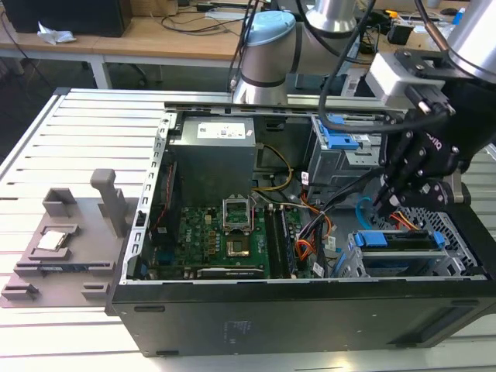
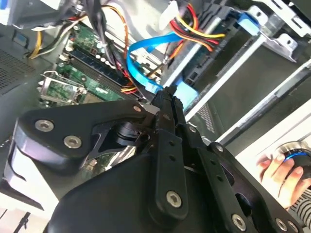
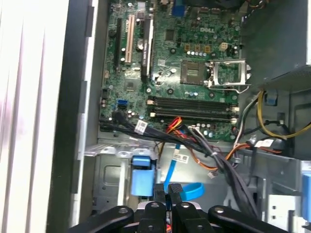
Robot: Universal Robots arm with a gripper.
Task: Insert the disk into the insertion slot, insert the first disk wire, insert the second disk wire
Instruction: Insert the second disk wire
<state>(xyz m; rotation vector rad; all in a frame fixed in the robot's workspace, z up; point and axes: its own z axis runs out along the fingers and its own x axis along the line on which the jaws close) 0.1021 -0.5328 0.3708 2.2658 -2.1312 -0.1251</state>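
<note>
In the exterior view the disk (image 1: 397, 242), framed by its blue carrier (image 3: 141, 177), lies inside the insertion slot (image 1: 463, 262), a silver perforated cage at the case's front right corner. My black gripper (image 1: 385, 203) hangs just above the disk's inner end. Its fingers (image 2: 167, 99) are shut on the black connector of a flat blue disk wire (image 2: 146, 46). That wire loops up from the connector toward the motherboard side; it is also seen as the blue disk wire (image 3: 190, 189) beside the gripper (image 3: 167, 194). The connector's tip is close to the carrier's end; contact cannot be judged.
The open case holds a green motherboard (image 1: 225, 232), a grey power supply (image 1: 213, 155) and an upper cage with a blue latch (image 1: 341, 139). Red, orange and yellow wires (image 3: 194, 141) crowd the gap beside the slot. A grey fixture (image 1: 70, 232) sits on the slatted table. A person's hand (image 2: 282, 170) rests on a mouse.
</note>
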